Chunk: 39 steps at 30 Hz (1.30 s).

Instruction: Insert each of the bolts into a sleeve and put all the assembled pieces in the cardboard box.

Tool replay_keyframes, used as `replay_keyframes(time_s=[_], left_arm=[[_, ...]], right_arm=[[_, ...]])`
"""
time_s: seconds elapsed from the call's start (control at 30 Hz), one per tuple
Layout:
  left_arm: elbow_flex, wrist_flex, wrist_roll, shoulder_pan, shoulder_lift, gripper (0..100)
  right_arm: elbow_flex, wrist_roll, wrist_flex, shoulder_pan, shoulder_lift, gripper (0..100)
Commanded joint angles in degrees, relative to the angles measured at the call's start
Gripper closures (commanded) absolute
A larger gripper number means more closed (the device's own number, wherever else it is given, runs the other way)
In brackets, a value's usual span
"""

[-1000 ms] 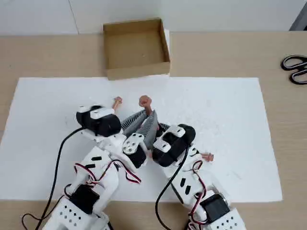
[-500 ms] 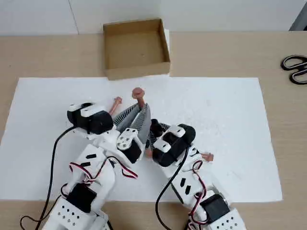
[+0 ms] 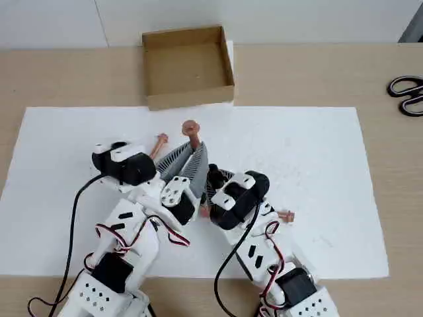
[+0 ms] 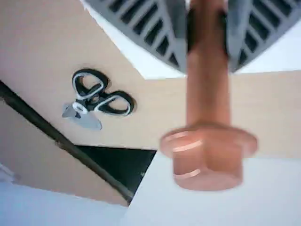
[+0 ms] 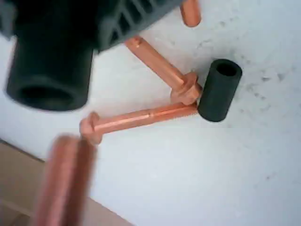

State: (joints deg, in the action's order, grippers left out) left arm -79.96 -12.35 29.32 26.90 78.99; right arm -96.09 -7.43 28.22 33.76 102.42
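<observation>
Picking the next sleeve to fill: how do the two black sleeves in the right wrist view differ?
The held sleeve sits in the right gripper, above the paper; the loose sleeve lies on it, touching a loose bolt. Both are black, hollow, empty.

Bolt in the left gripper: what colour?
Copper-orange, head and shank alike; the left wrist view shows the bolt best, clamped in the left gripper.
</observation>
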Motion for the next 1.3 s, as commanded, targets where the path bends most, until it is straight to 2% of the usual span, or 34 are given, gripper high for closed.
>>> replay_keyframes(time_s=[0.0, 0.2, 0.5, 0.73, 0.93, 1.1, 1.27], left_arm=[[0.7, 3.3, -0.2, -0.1, 0.7, 99], [0.5, 2.9, -0.1, -0.1, 0.4, 99], [0.6, -3.5, 0.3, -0.1, 0.7, 99], [0.4, -5.9, 0.3, 3.8, 0.6, 99], [0.7, -4.9, -0.7, 3.1, 0.7, 99], [4.1, -1.8, -5.5, 0.0, 0.8, 99], [2.5, -1.7, -5.5, 0.2, 0.7, 99]], right_arm=[[-0.4, 0.4, -1.1, 1.0, 0.7, 99.3], [-0.4, 0.4, -1.0, 1.0, 0.7, 99.3], [-0.4, 0.1, -1.4, 0.7, 0.7, 99.3], [-0.1, 0.1, -1.5, 0.7, 0.7, 99.3], [0.1, 0.1, -1.5, 0.9, 0.7, 99.3], [-0.1, 0.1, -1.4, 0.9, 0.7, 99.3], [-0.2, 0.1, -1.4, 0.9, 0.7, 99.3]])
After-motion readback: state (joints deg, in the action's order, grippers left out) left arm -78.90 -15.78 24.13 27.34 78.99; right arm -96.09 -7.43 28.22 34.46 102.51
